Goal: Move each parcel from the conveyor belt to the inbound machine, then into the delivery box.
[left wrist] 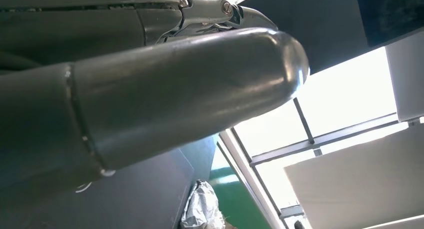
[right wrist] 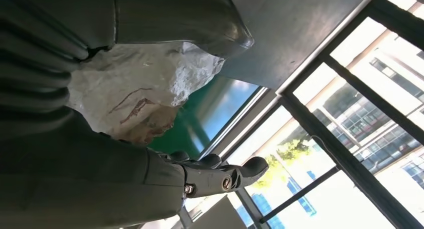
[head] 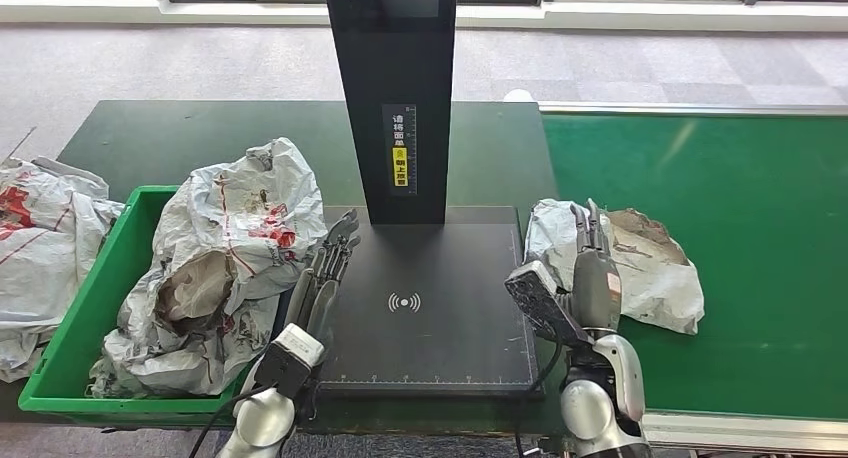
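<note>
I am standing at the inbound machine (head: 425,308), a black flat scanning plate with a wireless mark at its middle and a black upright column (head: 395,98) rising from its far edge.

My right hand (head: 585,273) is reaching over the near left end of the green conveyor belt (head: 720,238), its fingers extended and lying against the left part of a crumpled grey-white parcel (head: 640,263). That parcel is lying on the belt, just right of the scanning plate. In the right wrist view the same parcel (right wrist: 145,94) is sitting between my thumb and my fingers (right wrist: 220,171), but I cannot tell whether the hand is gripping it or only touching it.

My left hand (head: 325,278) is hovering over the near left edge of the scanning plate, fingers straight and apart, holding nothing. Its fingertips are pointing away from me and sitting just beside a second parcel.

That second parcel (head: 225,268), a large wrinkled grey bag with red print, is resting in the green delivery box (head: 95,308) to the left of the machine, bulging above the box rim. A third bag (head: 40,248) with red print is lying outside the box, on its left side, at the edge of the dark table (head: 200,138).
</note>
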You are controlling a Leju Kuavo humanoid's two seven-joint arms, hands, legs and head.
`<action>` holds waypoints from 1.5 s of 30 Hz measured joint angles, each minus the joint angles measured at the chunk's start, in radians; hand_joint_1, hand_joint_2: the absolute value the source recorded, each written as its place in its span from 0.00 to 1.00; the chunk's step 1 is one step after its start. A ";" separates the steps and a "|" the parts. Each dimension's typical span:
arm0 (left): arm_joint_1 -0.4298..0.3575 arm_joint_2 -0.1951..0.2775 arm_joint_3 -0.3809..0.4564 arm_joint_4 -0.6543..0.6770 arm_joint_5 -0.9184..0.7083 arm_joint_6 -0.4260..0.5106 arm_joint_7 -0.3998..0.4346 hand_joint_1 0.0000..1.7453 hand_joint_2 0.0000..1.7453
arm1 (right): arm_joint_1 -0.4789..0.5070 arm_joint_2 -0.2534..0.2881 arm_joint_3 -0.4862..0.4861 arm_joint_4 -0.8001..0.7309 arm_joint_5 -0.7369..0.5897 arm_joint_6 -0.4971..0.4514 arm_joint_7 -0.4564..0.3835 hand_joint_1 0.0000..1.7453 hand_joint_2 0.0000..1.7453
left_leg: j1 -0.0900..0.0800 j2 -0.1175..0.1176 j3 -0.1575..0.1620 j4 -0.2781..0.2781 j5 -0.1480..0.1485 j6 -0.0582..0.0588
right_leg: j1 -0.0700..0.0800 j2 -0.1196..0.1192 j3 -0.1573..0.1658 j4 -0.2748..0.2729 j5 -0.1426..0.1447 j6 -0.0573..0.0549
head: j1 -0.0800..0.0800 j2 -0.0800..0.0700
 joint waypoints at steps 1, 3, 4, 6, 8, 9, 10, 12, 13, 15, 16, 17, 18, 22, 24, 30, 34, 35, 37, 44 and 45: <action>0.000 -0.001 0.000 -0.001 0.000 0.000 0.000 0.00 0.00 | 0.005 0.003 -0.005 -0.004 0.001 0.000 0.000 0.00 1.00 | 0.000 0.000 0.000 0.000 0.000 0.000 | 0.000 0.000 0.000 0.000 0.000 0.000 | 0.000 0.000; 0.001 -0.003 0.000 -0.001 0.000 -0.002 0.000 0.00 0.00 | 0.014 0.010 -0.018 -0.011 0.002 0.001 0.002 0.00 1.00 | 0.000 0.000 0.000 0.000 0.000 0.000 | 0.000 0.000 0.000 0.000 0.000 0.000 | 0.000 0.000; 0.002 -0.004 0.000 -0.001 0.000 -0.003 -0.001 0.00 0.00 | 0.019 0.012 -0.027 -0.012 0.002 0.000 0.003 0.00 1.00 | 0.000 0.000 0.001 0.000 0.000 0.000 | 0.000 0.000 0.000 0.000 0.000 0.000 | 0.000 0.000; 0.006 -0.005 0.000 -0.001 -0.001 -0.006 -0.001 0.00 0.00 | 0.030 0.016 -0.049 -0.014 0.002 0.000 0.005 0.00 1.00 | 0.000 0.000 0.001 0.000 0.000 0.000 | 0.000 0.000 0.001 0.000 0.000 0.000 | 0.000 0.000; 0.010 -0.006 0.000 0.000 -0.002 -0.009 -0.003 0.00 0.00 | 0.039 0.019 -0.076 -0.015 0.000 -0.001 0.003 0.00 1.00 | -0.001 0.000 0.001 0.000 0.000 0.000 | -0.001 0.001 0.000 0.000 0.000 0.000 | 0.000 0.000; 0.011 -0.006 0.000 0.000 -0.003 -0.010 -0.004 0.00 0.00 | 0.042 0.020 -0.089 -0.015 -0.002 -0.002 0.000 0.00 1.00 | -0.001 0.000 0.001 0.000 0.000 0.000 | -0.001 0.001 0.000 0.000 0.000 0.000 | 0.000 0.000; 0.011 -0.007 0.000 0.000 -0.004 -0.011 -0.005 0.00 0.00 | 0.044 0.020 -0.102 -0.015 -0.003 -0.003 -0.002 0.00 1.00 | -0.001 0.000 0.001 0.000 0.000 0.000 | -0.001 0.001 0.000 0.000 0.000 0.000 | 0.000 0.000; 0.011 -0.007 0.000 0.001 -0.006 -0.012 -0.006 0.00 0.00 | 0.043 0.021 -0.127 -0.011 -0.005 -0.007 -0.003 0.00 1.00 | -0.001 0.000 0.001 0.000 0.000 0.000 | -0.001 0.001 0.000 0.000 0.000 0.000 | 0.000 0.000; 0.011 -0.007 0.000 0.002 -0.007 -0.012 -0.006 0.00 0.00 | 0.041 0.021 -0.143 -0.005 -0.005 -0.010 -0.002 0.00 1.00 | -0.001 0.000 0.001 0.000 0.000 0.000 | -0.001 0.001 0.000 0.000 0.000 0.000 | 0.000 0.000; 0.010 -0.007 0.000 0.003 -0.009 -0.012 -0.007 0.00 0.00 | 0.029 0.021 -0.178 0.024 -0.008 -0.010 0.000 0.00 1.00 | -0.001 0.000 0.001 0.000 0.000 0.000 | -0.001 0.001 0.000 0.000 0.000 0.000 | 0.000 0.000; 0.010 -0.007 0.000 0.005 -0.010 -0.012 -0.007 0.00 0.00 | 0.015 0.020 -0.201 0.053 -0.013 -0.007 -0.003 0.00 1.00 | -0.001 0.001 0.001 0.000 0.000 0.000 | -0.001 0.001 0.000 0.000 0.000 0.000 | 0.000 0.000; 0.008 -0.007 0.000 0.007 -0.010 -0.012 -0.007 0.00 0.00 | -0.002 0.019 -0.226 0.092 -0.022 -0.005 -0.010 0.00 1.00 | -0.001 0.001 0.001 0.000 0.000 0.000 | -0.001 0.002 0.000 0.000 0.001 0.001 | 0.000 0.000; 0.006 -0.008 0.000 0.010 -0.011 -0.011 -0.007 0.00 0.00 | -0.021 0.018 -0.253 0.135 -0.033 -0.002 -0.021 0.00 1.00 | -0.001 0.001 0.001 0.000 0.000 0.001 | -0.001 0.002 0.000 0.000 0.001 0.001 | 0.000 0.000; 0.002 -0.008 0.000 0.021 -0.011 -0.008 -0.006 0.00 0.00 | -0.068 0.011 -0.334 0.264 -0.052 -0.006 -0.056 0.00 1.00 | -0.002 0.001 0.001 0.000 0.001 0.002 | -0.002 0.002 0.001 0.000 0.001 0.002 | 0.000 0.000; 0.000 -0.008 0.000 0.025 -0.011 -0.007 -0.006 0.00 0.00 | -0.081 0.010 -0.350 0.301 -0.053 -0.007 -0.059 0.00 1.00 | -0.002 0.002 0.001 0.000 0.001 0.002 | -0.002 0.002 0.000 0.000 0.002 0.002 | 0.000 0.000; -0.002 -0.008 0.000 0.033 -0.011 -0.007 -0.006 0.00 0.00 | -0.096 0.010 -0.367 0.351 -0.052 -0.008 -0.061 0.00 1.00 | -0.002 0.002 0.001 0.000 0.001 0.002 | -0.002 0.003 0.000 0.000 0.001 0.002 | 0.000 0.000; -0.003 -0.008 0.000 0.036 -0.011 -0.007 -0.006 0.00 0.00 | -0.101 0.010 -0.376 0.370 -0.052 -0.009 -0.061 0.00 1.00 | -0.002 0.002 0.001 0.000 0.001 0.002 | -0.002 0.003 0.000 0.000 0.001 0.002 | 0.000 0.000; -0.003 -0.008 0.000 0.036 -0.011 -0.007 -0.006 0.00 0.00 | -0.102 0.010 -0.377 0.373 -0.051 -0.009 -0.060 0.00 1.00 | -0.002 0.002 0.001 0.000 0.001 0.002 | -0.002 0.003 0.000 0.000 0.001 0.002 | 0.000 0.000; -0.003 -0.008 0.000 0.036 -0.011 -0.005 -0.006 0.00 0.00 | -0.106 0.009 -0.379 0.381 -0.053 -0.003 -0.059 0.00 1.00 | -0.002 0.002 0.001 0.000 0.001 0.002 | -0.002 0.003 0.000 0.000 0.001 0.002 | 0.000 0.000; -0.003 -0.008 -0.008 0.044 -0.012 0.025 -0.003 0.00 0.00 | -0.253 -0.040 -0.446 0.639 -0.078 -0.023 -0.103 0.00 1.00 | -0.003 0.004 0.001 0.000 0.002 0.003 | -0.002 0.005 0.000 0.000 0.003 0.004 | 0.000 0.000; -0.003 -0.008 -0.012 0.045 -0.014 0.029 -0.002 0.00 0.00 | -0.280 -0.052 -0.458 0.689 -0.074 -0.030 -0.102 0.00 1.00 | -0.003 0.004 0.001 0.000 0.002 0.003 | -0.003 0.005 0.000 0.000 0.003 0.004 | 0.000 0.000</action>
